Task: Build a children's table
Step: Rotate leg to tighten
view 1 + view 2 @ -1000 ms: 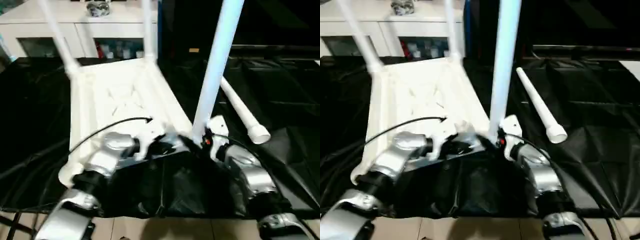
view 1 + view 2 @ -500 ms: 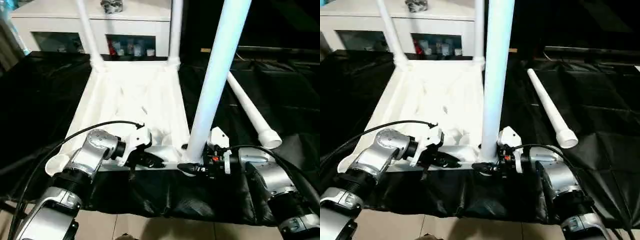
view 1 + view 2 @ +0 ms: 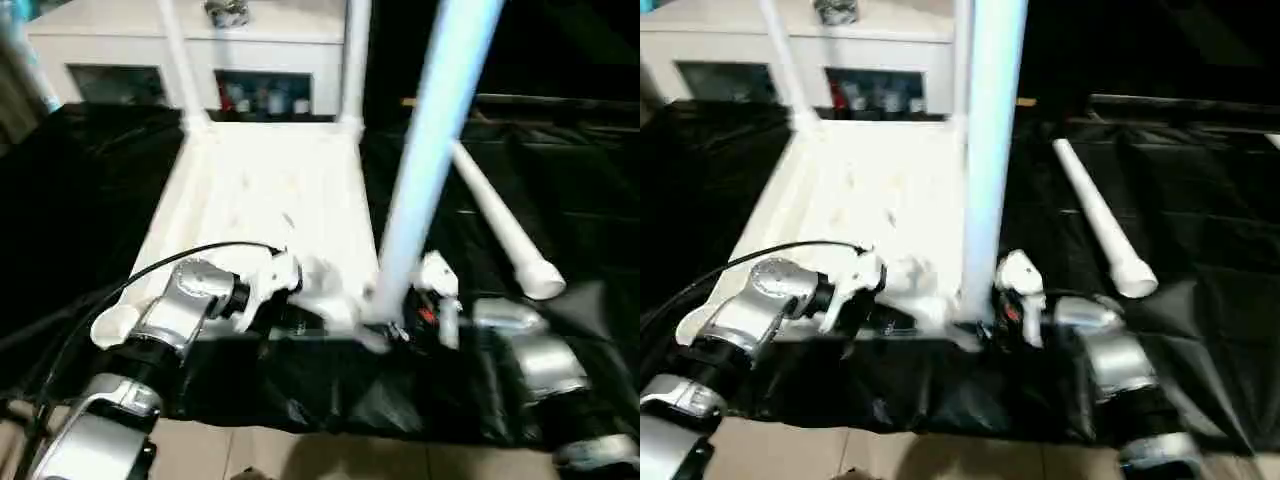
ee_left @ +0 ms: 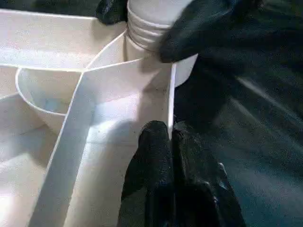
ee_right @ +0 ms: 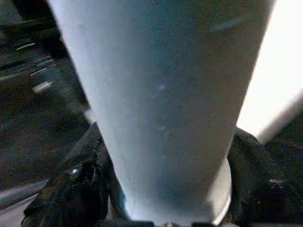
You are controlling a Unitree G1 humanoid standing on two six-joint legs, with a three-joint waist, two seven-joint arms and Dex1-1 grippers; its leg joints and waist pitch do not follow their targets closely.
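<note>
The white table top (image 3: 265, 190) lies underside up on black cloth. Two legs stand in its far corner sockets, one at the left (image 3: 172, 60) and one at the right (image 3: 353, 60). A third leg (image 3: 430, 150) stands upright at the near right corner socket (image 4: 156, 52), its ribbed end at the socket's mouth. My right gripper (image 3: 385, 330) is shut on this leg's base, one finger (image 5: 78, 189) on each side. My left gripper (image 4: 169, 139) is shut on the thin near rim wall (image 4: 171, 99) of the top. The fourth leg (image 3: 500, 225) lies loose on the cloth to the right.
Black cloth (image 3: 560, 150) covers the work surface, and its front edge drops to a light tiled floor (image 3: 300, 455). A white cabinet with glass doors (image 3: 110, 45) stands behind the table top. A black cable (image 3: 190, 255) arcs over my left forearm.
The head camera has shifted and the picture has blurred. Both grippers keep their holds, and the held leg's base stays at the near right corner.
</note>
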